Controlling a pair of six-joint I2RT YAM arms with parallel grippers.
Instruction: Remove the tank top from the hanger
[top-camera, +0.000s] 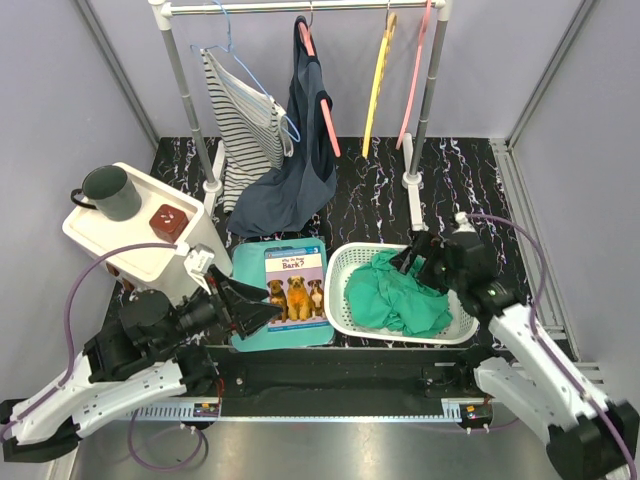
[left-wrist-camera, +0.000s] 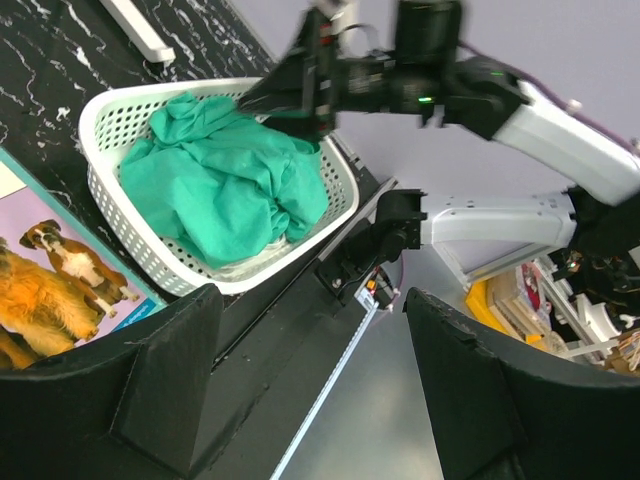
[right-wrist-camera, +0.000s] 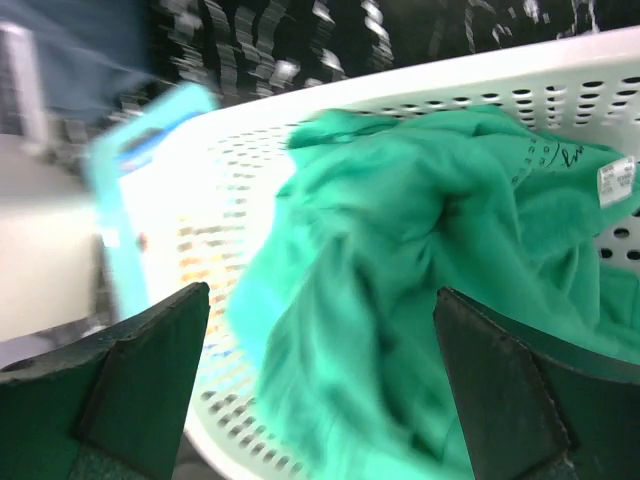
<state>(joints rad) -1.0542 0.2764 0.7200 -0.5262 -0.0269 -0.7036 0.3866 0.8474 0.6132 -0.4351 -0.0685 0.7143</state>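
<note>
Black marbled table (top-camera: 470, 190) carries everything. The clothes rack (top-camera: 300, 6) stands at the far edge, w/ a white side table (top-camera: 110, 240) at left. White basket (top-camera: 338, 300) sits at near right.

Green top (top-camera: 405, 295) lies crumpled in the basket, off any hanger, and fills most of it. Navy top (top-camera: 300, 160) hangs from a red hanger (top-camera: 325, 110), its hem slumped onto the table. Striped top (top-camera: 245, 120) hangs just left of it on a blue wire hanger (top-camera: 235, 50). Dog book (top-camera: 296, 282) lies on a teal mat (top-camera: 245, 265), touching the basket's left side. Yellow hanger (top-camera: 377, 80) and pink hanger (top-camera: 415, 80) hang bare on the right of the rail. Mug (top-camera: 110, 192) and red box (top-camera: 169, 221) sit on the side table.

Right gripper (top-camera: 405, 260) is over the basket's far rim, pointing down at the green top. Its fingers are spread wide w/ nothing between them; cloth is directly below and ahead, close, not pinched. Right wrist view is blurred.

Left gripper (top-camera: 258, 318) is raised at the book's near-left corner, also spread wide and holding nothing. The green top is well off to its right, across the book.
</note>
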